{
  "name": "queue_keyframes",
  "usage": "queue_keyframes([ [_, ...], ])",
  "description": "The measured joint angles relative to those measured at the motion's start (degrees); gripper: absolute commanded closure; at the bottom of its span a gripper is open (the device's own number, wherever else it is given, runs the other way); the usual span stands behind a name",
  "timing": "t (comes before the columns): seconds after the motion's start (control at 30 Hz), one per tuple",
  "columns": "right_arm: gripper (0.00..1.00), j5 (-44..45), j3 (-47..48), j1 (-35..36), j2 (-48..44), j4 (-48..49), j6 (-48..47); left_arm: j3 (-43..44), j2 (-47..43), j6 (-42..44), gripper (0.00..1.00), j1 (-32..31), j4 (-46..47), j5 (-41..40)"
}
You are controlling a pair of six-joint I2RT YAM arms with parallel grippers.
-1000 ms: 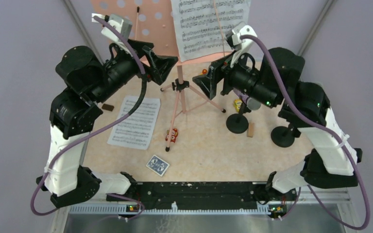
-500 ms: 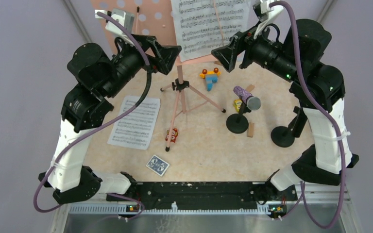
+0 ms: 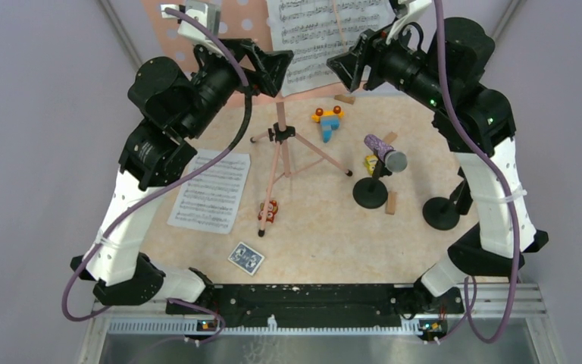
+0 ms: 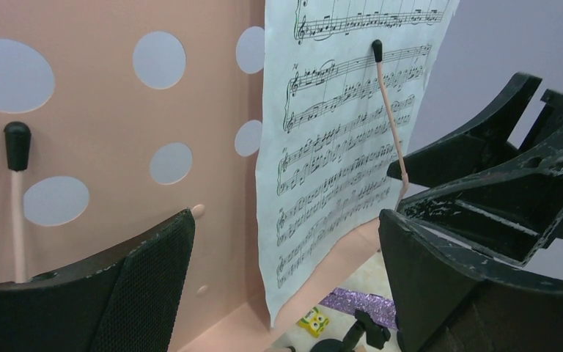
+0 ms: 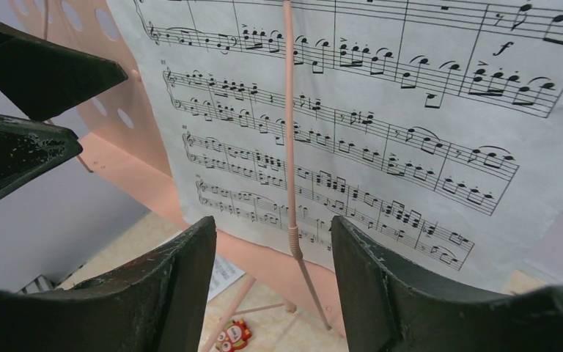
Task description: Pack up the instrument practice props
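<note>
- Hovering released, the left gripper (image 3: 279, 72) spreads its jaws wide before the salmon-pink music rack (image 3: 227, 23), grasping nothing.
- Right gripper (image 3: 337, 70): jaws parted and empty, facing the sheet-music page (image 3: 318, 38) on the rack; the wrist view frames the pink retaining wire (image 5: 288, 132) between its fingers.
- Rack: upright on tripod legs (image 3: 276, 167) at the middle of the table's (image 3: 326, 227) far edge, the page resting on its ledge under the wire.
- Second page (image 3: 211, 189): flat toward the left edge.
- Purple-glitter microphone (image 3: 383, 150): seated tilted in a round-based holder (image 3: 370, 193) toward the right edge; second holder (image 3: 441, 214) just beside, partly hidden by the right arm.
- Card pack (image 3: 245, 258): near the near edge.
</note>
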Motion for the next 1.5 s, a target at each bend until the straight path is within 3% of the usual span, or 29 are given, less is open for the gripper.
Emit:
queue_keyframes([
  [0.7, 0.51, -4.4, -3.3, -0.3, 1.0, 1.6, 0.2, 0.0, 3.2, 6.0, 0.04, -0.3, 6.2, 1.7],
  [1.0, 0.55, -5.0, -4.8, -0.3, 0.3, 2.0, 0.2, -1.0, 3.8, 6.1, 0.24, -0.3, 7.0, 7.6],
  [1.5, 0.69, -3.9, -7.1, -0.4, -0.7, 4.4, 0.0, -1.7, 3.9, 5.8, 0.58, -0.3, 9.6, 9.2],
])
